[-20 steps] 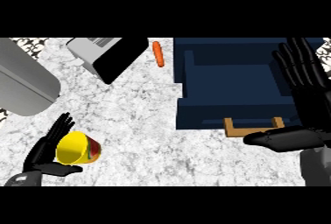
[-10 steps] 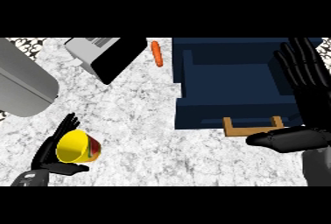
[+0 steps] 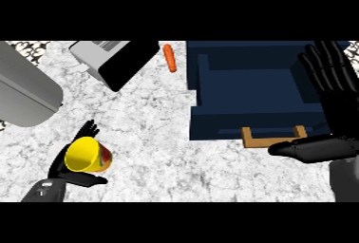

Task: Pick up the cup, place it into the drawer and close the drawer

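Note:
A yellow cup with a red patch on its side stands upright at the lower left of the counter. My left hand is open around it, fingers behind it and thumb under it. At the right stands the dark blue drawer, pulled open, with nothing visible inside and a wooden handle on its front. My right hand is open at the drawer's right side. Its fingers point up over the drawer's right wall and its thumb sticks out to the left, just right of the handle.
An orange carrot lies at the back, left of the drawer. A grey and black appliance stands at the back left, and a large grey rounded object fills the far left. Marbled counter lies between cup and drawer.
My left hand has shifted a little to the right and up with the cup. My right hand has drifted slightly to the right. The drawer has not moved.

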Available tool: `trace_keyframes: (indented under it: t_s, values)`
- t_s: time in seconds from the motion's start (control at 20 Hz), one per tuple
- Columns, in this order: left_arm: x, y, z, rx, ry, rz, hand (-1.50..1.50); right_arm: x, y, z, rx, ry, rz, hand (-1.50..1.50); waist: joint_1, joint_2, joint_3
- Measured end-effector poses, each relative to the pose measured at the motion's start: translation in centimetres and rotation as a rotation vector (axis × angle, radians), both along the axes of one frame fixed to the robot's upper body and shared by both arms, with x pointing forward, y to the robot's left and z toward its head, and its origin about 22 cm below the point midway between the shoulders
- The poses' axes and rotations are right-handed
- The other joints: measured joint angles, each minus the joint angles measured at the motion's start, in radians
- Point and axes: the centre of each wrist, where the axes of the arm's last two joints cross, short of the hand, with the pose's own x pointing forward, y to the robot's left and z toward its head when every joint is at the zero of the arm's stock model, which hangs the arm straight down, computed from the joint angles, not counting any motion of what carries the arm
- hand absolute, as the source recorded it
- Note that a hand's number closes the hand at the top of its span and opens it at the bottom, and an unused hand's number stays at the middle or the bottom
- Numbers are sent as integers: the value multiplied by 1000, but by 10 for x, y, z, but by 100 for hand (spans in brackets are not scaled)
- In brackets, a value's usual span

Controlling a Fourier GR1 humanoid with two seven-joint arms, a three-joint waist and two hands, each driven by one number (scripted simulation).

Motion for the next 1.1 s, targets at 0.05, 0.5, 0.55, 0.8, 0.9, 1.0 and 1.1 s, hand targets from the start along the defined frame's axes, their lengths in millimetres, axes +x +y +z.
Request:
trace_keyframes:
  t_s: [0.05, 0.5, 0.55, 0.8, 0.9, 1.0, 1.1]
  values:
    - [2, -1, 1, -10, 4, -6, -150, 0, -3, 1, -1, 3, -2, -150, 0, 0, 0]
    - [16, -19, 5, -37, -127, -17, 150, 0, -10, 5, -14, 9, -12, -150, 2, -2, 0]
    - [16, -21, 5, -21, -155, -4, 150, 0, -10, 5, -11, 8, -13, -150, 3, -2, 0]
    - [26, -34, 8, -28, -261, 123, 150, -1, -10, 4, -8, 5, -14, -150, 3, -1, 0]
    - [31, -44, 8, -47, -290, 217, 150, -2, -12, 5, -8, 6, -16, -150, 3, -2, 1]
    - [35, -53, 8, -71, -318, 314, 150, -1, -16, 3, -2, 7, -16, -150, 5, -1, 1]
    - [43, -60, 12, -105, -347, 348, 150, 0, -17, 0, -7, 10, -23, -150, 8, -2, 2]
